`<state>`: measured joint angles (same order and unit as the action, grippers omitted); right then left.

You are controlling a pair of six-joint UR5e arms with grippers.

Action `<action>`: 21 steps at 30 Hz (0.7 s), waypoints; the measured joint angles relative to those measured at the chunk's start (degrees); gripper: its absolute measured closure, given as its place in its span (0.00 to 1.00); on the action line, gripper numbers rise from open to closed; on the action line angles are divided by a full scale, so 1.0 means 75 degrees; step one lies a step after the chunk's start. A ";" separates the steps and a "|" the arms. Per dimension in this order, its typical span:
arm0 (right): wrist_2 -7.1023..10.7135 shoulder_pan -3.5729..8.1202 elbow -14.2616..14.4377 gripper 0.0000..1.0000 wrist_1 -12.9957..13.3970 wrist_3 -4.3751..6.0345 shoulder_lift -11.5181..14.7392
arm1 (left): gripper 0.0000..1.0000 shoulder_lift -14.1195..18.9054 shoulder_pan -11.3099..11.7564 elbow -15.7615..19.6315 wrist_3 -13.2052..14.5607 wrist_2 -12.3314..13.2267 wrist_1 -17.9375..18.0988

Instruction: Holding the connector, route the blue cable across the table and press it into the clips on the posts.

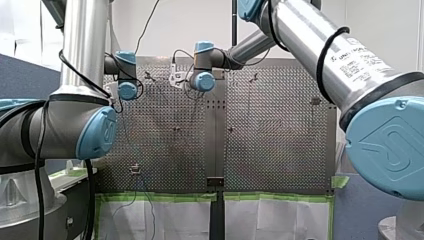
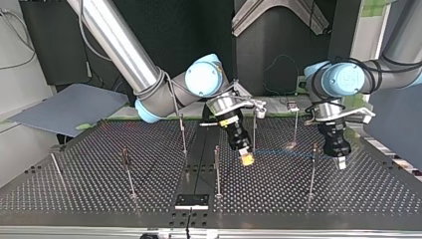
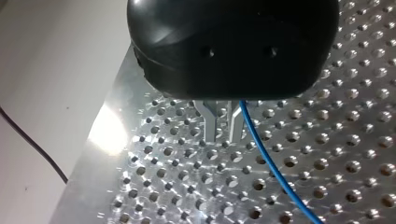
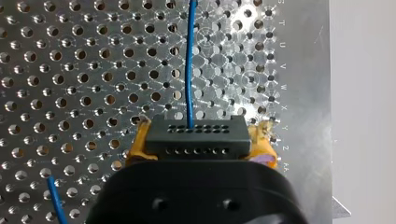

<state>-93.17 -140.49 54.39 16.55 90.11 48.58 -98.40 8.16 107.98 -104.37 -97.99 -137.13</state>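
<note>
**Right gripper (image 4: 201, 140) housing up close, connector (image 4: 196, 133) clamped in it**

Black housing fills the near edge of the right wrist view. Just ahead of it the yellow pads (image 4: 137, 148) are closed on either end of the connector, a black block with two rows of small holes on top. Firm hold, pads touching both ends.

Blue cable (image 4: 188, 60) leaves the middle of the connector's far face and runs straight ahead over the perforated table (image 4: 70, 70). A second bit of the same blue cable shows beside the housing, low over the holes.

Left wrist view: left gripper (image 3: 223, 130) has its black housing nearest, with the two metal fingers (image 3: 210, 127) pointing down at the plate. They stand close together with a narrow slot between them and nothing in it. The cable (image 3: 271, 163) comes out from under the housing along the outer side of one finger and trails away across the plate. Touching that finger or just beside it: can't tell.

Top view: right gripper (image 2: 245, 158) hangs tilted over the table's middle, between upright posts (image 2: 217, 169). Left gripper (image 2: 341, 162) is vertical at the view's right, just beside another post (image 2: 312, 172). A thin blue line (image 2: 281, 153) spans between the two grippers above the plate. Whether it sits in any clip is too small to tell.
</note>
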 joint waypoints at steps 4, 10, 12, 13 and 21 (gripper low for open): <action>-0.0010 0.0004 -0.0001 1.00 -0.0029 -0.0001 -0.0003 | 0.00 0.0001 -0.0010 0.0032 -0.0064 -0.0037 -0.0202; -0.0077 -0.0007 -0.0002 1.00 -0.0142 -0.0010 -0.0003 | 0.00 0.0024 -0.0079 0.0051 -0.0077 -0.0343 -0.0577; -0.0145 -0.0007 -0.0002 1.00 -0.0193 -0.0027 -0.0003 | 0.00 0.0056 -0.0100 0.0082 -0.0085 -0.0414 -0.0705; -0.0180 -0.0005 -0.0002 1.00 -0.0212 -0.0033 -0.0003 | 0.00 0.0094 -0.0110 0.0119 -0.0096 -0.0426 -0.0787; -0.0432 0.0001 -0.0003 1.00 -0.0280 -0.0052 -0.0002 | 0.00 0.0504 -0.0128 0.0529 -0.0332 -0.0195 -0.1242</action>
<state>-96.41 -140.48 54.37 14.45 89.72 48.57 -94.62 7.20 111.94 -106.86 -99.45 -146.44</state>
